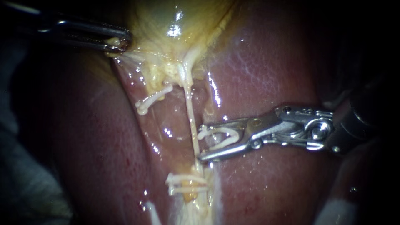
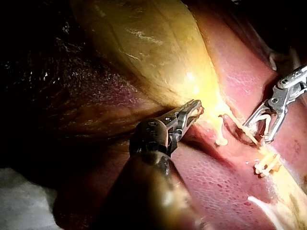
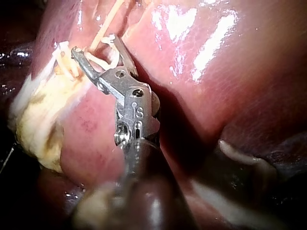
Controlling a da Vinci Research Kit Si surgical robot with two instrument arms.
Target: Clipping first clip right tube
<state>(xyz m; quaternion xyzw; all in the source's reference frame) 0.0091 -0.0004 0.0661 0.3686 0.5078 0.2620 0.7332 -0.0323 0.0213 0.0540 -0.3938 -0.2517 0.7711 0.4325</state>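
Right instrument (image 1: 200, 144) from 3 o'clock: jaws spread wide, gripping open white clip (image 1: 218, 137). Advise advancing toward 9 o'clock until astride right tube (image 1: 190, 112), square to it, before closing. Tube at jaw tips, taut, long axis 12 to 6 o'clock. Left instrument (image 1: 118, 42), 10 o'clock: clamped on gallbladder (image 1: 166, 16).

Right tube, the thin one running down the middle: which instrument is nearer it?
Right. The right instrument, jaws holding a clip, has its tips at the right tube; the left instrument grips the gallbladder far above.
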